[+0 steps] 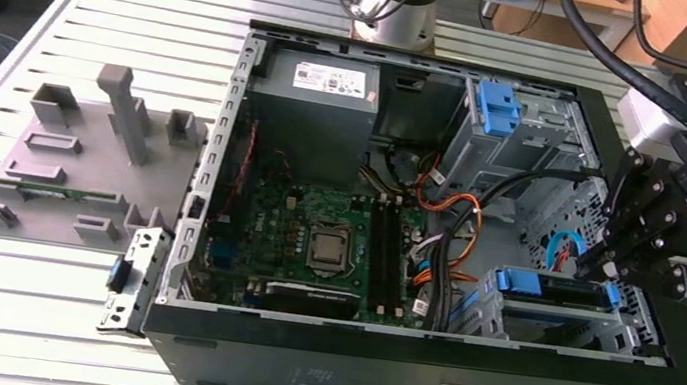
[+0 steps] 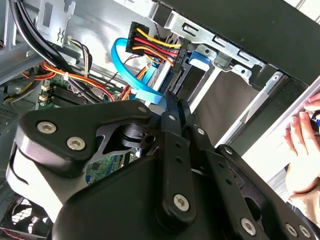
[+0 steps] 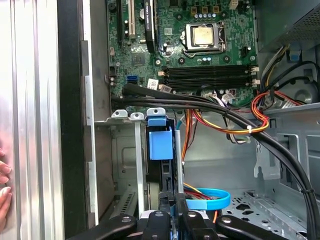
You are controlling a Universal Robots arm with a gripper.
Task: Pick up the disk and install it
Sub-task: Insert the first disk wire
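Pressing down at the drive cage, the jaws (image 1: 613, 274) look drawn together just above the disk (image 1: 555, 289), which already sits in its bay inside the computer case (image 1: 427, 366); seating seems nearly finished.

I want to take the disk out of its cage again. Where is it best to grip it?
Probably by the disk's blue carrier end, coming from the open top of the case: that end faces out of the metal drive cage, whose walls cover the flat sides. The gripper stands there.
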